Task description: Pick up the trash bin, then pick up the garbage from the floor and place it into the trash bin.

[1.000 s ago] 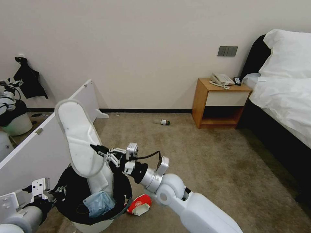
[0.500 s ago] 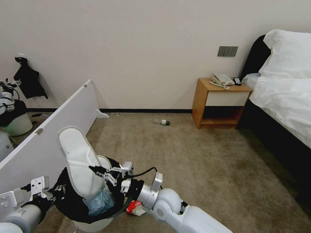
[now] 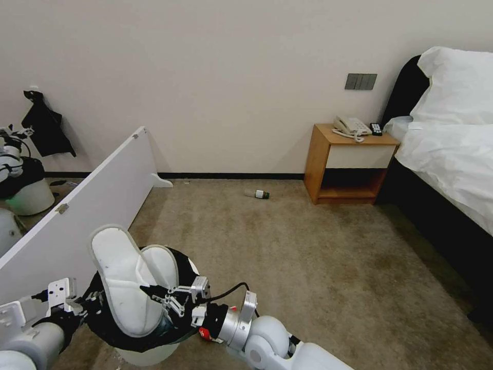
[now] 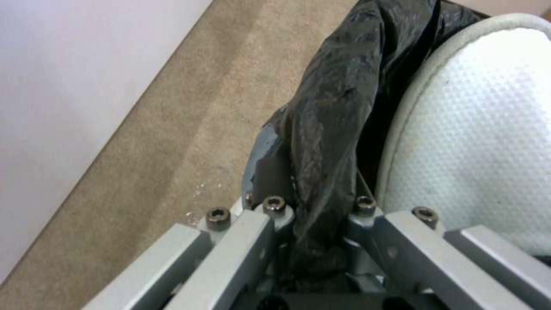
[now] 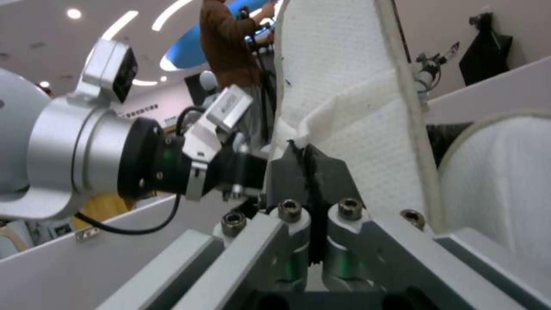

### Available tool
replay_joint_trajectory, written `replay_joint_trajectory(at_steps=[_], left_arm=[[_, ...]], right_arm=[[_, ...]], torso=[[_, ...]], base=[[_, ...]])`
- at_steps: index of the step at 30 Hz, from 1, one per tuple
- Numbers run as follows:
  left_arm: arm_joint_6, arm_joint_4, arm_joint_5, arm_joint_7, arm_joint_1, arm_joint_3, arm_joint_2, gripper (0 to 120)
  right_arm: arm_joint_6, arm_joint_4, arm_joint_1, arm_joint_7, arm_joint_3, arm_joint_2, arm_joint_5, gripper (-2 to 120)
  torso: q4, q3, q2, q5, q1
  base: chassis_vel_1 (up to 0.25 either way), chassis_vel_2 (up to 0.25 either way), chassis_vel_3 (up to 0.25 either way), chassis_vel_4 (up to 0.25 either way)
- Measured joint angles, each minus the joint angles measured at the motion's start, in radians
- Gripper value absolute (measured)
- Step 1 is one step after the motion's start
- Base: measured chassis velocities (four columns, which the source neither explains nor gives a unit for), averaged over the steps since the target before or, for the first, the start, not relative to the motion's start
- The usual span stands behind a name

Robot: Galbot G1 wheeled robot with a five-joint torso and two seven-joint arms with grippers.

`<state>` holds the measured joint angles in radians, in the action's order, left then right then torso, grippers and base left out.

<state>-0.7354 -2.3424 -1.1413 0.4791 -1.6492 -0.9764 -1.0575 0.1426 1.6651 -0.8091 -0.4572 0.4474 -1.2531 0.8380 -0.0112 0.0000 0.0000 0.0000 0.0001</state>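
At the lower left of the head view, the trash bin (image 3: pixel 141 352) is held above the carpet floor (image 3: pixel 318 257), its black garbage bag (image 3: pixel 110 321) folded over the rim. Two white slippers stick up out of it: one slipper (image 3: pixel 120 277) stands upright, sole facing outward, and the second slipper (image 3: pixel 159 264) sits just behind it, both with their lower ends down inside the bag. The right gripper (image 3: pixel 154 294) reaches in from the right over the bin's mouth, its fingers clamped together on the edge of the front slipper; the right wrist view shows the dark fingertips (image 5: pixel 310 172) pinched on the white textured fabric. The left gripper (image 3: pixel 84 303) holds the bin at its left rim, jaws closed on a fold of the bag (image 4: pixel 321 172). Just beside the bin's right side, a bit of red packet (image 3: pixel 204 334) peeks out from under the right arm. Farther off, a small green-capped bottle (image 3: pixel 258 193) lies on the carpet near the wall, left of a wooden nightstand (image 3: pixel 349 164) beside the bed (image 3: pixel 452 149). A white panel (image 3: pixel 77 226) stands to the bin's left.
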Motion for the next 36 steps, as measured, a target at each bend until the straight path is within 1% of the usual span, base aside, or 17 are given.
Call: replay_joint_trajectory(at_steps=[15,28,36], left_arm=[[0.0,-0.006,-0.006,0.0,-0.003,-0.004,0.001,4],[0.0,-0.012,-0.009,0.0,-0.005,-0.001,0.002,4],[0.0,-0.014,-0.011,0.0,-0.005,-0.001,0.003,4]], right_arm=[[0.008,-0.01,-0.019,0.009,-0.013,0.003,-0.028,0],[0.014,-0.054,0.016,0.01,-0.032,-0.033,-0.041,0],[0.014,-0.068,0.028,0.01,-0.032,-0.039,-0.043,0]], torso=[[-0.0001,0.0,0.0,0.0,0.0],[0.0,0.0,0.0,0.0,0.0],[0.0,0.0,0.0,0.0,0.0]], base=[[0.0,0.0,0.0,0.0],[0.0,0.0,0.0,0.0],[0.0,0.0,0.0,0.0]])
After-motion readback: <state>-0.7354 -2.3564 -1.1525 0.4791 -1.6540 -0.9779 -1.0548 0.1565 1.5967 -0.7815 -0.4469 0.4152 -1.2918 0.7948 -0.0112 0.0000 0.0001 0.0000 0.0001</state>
